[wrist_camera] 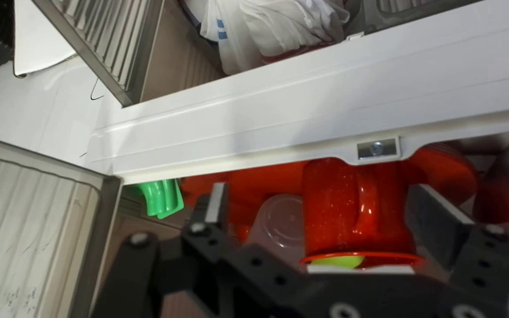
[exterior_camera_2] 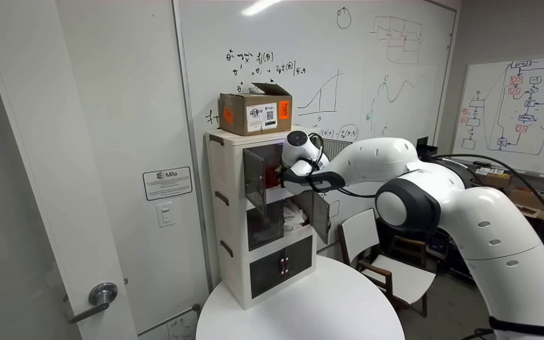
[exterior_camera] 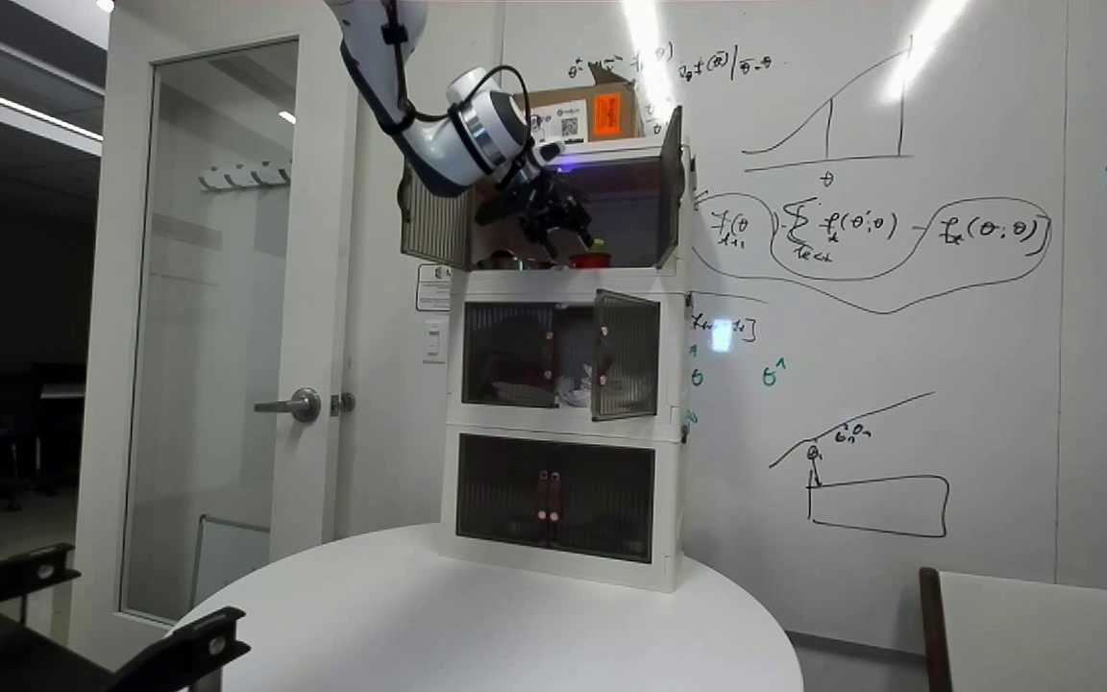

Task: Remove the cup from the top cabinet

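Your arm (exterior_camera_2: pixel 446 198) reaches to a white unit (exterior_camera: pixel 505 417) on the tabletop (exterior_camera: pixel 477 634), where the top cabinet (exterior_camera: pixel 626 207) has both doors (exterior_camera: pixel 672 192) swung out above a front lip (wrist_camera: pixel 254 148). The gripper (wrist_camera: pixel 320 205) is spread wide, pinching nothing, with the red cup (wrist_camera: pixel 336 216) upright in the cabinet, between the fingers as the wrist view sees it. A tumbler (wrist_camera: pixel 283 221) also shows in that gap, and one finger (wrist_camera: pixel 435 229) lies just beside the cup. You look to be lining up the grasp: centre on the cup alone, go low enough to hold its walls, close gently since the glossy sides may slip, then lift over the lip before drawing out. In an exterior view the arm hides the gripper and leaves a red patch (exterior_camera_2: pixel 272 177), perhaps the cup. An exterior view sets the cup (exterior_camera: pixel 591 260) close below the gripper; whether the fingers reach past its rim, you cannot tell. Only the wrist view shows the tumbler and the handle (wrist_camera: pixel 366 203), facing the camera.
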You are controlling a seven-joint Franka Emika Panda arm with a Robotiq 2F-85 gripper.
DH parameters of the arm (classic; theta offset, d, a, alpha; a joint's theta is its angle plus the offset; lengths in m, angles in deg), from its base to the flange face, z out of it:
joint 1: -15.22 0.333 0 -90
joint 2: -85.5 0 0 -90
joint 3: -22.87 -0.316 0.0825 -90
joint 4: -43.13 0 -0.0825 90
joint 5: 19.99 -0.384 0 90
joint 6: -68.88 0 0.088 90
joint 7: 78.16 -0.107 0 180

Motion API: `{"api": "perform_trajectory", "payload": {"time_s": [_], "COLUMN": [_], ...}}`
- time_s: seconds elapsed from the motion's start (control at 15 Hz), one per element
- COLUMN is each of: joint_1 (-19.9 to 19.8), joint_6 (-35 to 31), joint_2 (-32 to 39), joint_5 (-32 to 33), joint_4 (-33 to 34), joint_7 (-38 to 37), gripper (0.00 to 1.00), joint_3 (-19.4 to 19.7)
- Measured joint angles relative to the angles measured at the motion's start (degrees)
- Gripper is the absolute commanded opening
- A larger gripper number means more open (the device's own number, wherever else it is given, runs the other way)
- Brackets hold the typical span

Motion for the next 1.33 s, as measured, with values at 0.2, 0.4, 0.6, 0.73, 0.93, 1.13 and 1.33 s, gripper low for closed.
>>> {"api": "perform_trajectory", "payload": {"time_s": [0.2,0.4,0.6,0.73,0.93,1.13,1.33], "joint_1": [0.00,0.00,0.00,0.00,0.10,0.26,0.31], "joint_6": [-0.99,-1.14,-1.43,-2.06,-2.68,-2.69,-2.69], "joint_2": [0.02,0.66,2.43,4.05,6.51,8.74,10.81], "joint_5": [0.00,-0.04,0.01,0.08,0.37,0.82,1.23], "joint_4": [0.13,0.71,2.50,4.29,7.48,10.70,13.66], "joint_7": [-0.08,-0.72,-1.15,-1.16,-1.16,-1.16,-1.12], "gripper": [1.00,1.00,1.00,1.00,1.00,0.72,0.60], "joint_3": [0.00,0.00,0.03,0.06,0.10,0.19,0.22]}}
